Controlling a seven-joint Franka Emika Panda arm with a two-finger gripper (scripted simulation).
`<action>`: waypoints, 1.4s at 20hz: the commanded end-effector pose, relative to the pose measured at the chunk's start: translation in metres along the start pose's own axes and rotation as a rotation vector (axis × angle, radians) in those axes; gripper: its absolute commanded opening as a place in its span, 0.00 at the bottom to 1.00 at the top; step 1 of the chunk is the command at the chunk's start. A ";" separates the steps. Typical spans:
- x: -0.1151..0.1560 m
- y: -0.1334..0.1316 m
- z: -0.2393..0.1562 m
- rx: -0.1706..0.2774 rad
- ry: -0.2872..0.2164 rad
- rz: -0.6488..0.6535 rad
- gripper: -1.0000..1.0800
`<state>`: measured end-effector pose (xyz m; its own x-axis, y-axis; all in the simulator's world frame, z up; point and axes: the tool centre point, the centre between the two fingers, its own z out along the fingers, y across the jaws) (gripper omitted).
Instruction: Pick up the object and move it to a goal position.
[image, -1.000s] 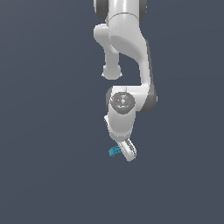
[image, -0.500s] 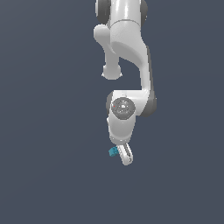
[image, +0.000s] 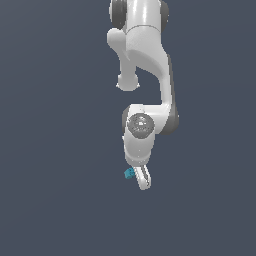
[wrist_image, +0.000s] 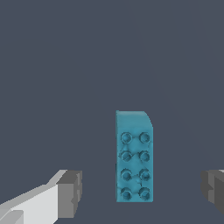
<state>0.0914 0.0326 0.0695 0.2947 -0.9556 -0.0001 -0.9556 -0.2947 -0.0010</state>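
Observation:
The object (wrist_image: 134, 157) is a small teal-blue oblong block with a studded top, lying on the dark grey floor. In the wrist view it sits between my two grey fingertips (wrist_image: 70, 192), closer to one than the other, with gaps on both sides. My gripper (wrist_image: 142, 190) is open and touches nothing. In the exterior view the object (image: 129, 173) peeks out at the exterior view's left of the white gripper (image: 143, 180), which points down right beside it and hides part of it.
The white arm (image: 145, 60) reaches down from the top of the exterior view. Around it there is only flat dark grey floor (image: 55, 200). No goal marker shows.
The hand has turned at the wrist and sunk slightly toward the block. The block has stayed where it was.

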 end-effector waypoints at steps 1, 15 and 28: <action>0.000 0.000 0.007 -0.001 0.000 0.001 0.96; 0.000 0.000 0.047 -0.001 0.000 0.005 0.00; -0.001 0.000 0.045 -0.002 0.000 0.004 0.00</action>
<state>0.0906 0.0325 0.0225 0.2903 -0.9569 -0.0004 -0.9569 -0.2903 0.0020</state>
